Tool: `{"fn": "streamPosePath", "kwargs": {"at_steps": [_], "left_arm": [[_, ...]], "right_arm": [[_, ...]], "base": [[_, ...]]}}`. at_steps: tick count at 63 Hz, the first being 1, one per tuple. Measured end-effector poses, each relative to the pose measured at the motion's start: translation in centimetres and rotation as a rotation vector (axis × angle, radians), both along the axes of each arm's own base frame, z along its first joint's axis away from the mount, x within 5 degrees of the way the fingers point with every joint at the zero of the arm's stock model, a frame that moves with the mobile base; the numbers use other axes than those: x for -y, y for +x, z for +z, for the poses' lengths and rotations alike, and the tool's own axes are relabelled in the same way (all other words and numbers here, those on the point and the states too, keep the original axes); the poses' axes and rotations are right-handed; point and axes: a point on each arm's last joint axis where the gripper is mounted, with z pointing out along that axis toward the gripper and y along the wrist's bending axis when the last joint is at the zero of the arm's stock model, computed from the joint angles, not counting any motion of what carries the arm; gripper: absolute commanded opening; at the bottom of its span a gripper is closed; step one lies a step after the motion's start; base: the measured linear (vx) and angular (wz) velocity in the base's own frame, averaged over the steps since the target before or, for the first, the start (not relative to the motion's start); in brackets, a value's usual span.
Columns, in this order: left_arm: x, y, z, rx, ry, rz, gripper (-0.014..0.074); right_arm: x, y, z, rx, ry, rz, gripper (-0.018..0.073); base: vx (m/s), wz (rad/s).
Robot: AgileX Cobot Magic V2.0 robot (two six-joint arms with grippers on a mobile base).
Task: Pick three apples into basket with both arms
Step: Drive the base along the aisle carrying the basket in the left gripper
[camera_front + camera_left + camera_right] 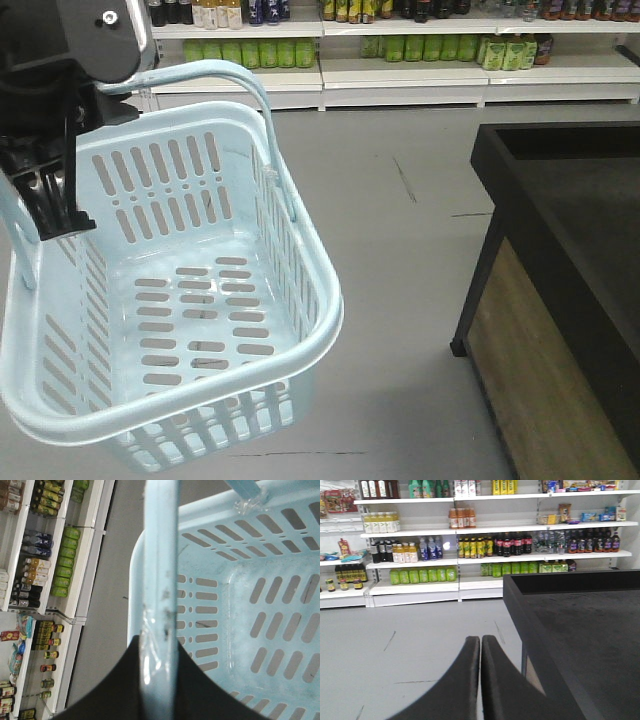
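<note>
Spreading widest is the smooth grey floor [400,250], flat and marked with a few dark scuffs, running back to white shelves [400,70] stocked with rows of green bottles [250,52] and darker ones. On the right stands a black display table [570,200] with a matte top sunk inside a raised square rim, a wood-grain side panel and a thin black leg. The pale blue plastic basket [240,150] hangs tilted above the floor on the left of the front view, a rounded rectangle with a rolled rim and oblong slots cut through its walls and bottom; the plastic looks slightly chalky and scuffed. Its curved loop handle [230,75] arches up into the black left arm [60,40] at the top left corner. In the left wrist view the left gripper [159,646] is clamped on that handle, a black finger on each side of the bar, where crinkled clear film wraps it. The right gripper [480,639] is closed, its two smooth curved black fingers pressed together along their length with nothing between them, held over bare floor beside the near corner of the table. A wide strip of open floor separates the basket's rim from the table's edge, and more floor lies open toward the shelves.
</note>
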Motion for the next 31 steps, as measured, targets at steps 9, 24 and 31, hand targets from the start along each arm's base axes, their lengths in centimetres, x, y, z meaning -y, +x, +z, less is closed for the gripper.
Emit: {"fn": "streamPosePath", "kwargs": {"at_steps": [9,24,31], "left_arm": [[0.0,0.0,0.0,0.0,0.0,0.0,-0.0006],[0.0,0.0,0.0,0.0,0.0,0.0,-0.0006],[0.0,0.0,0.0,0.0,0.0,0.0,-0.0006]], "right_arm": [[0.0,0.0,0.0,0.0,0.0,0.0,-0.0008],[0.0,0.0,0.0,0.0,0.0,0.0,-0.0008],[0.0,0.0,0.0,0.0,0.0,0.0,-0.0008]], "base": [[0.09,0.16],[0.09,0.11],[0.09,0.05]]}}
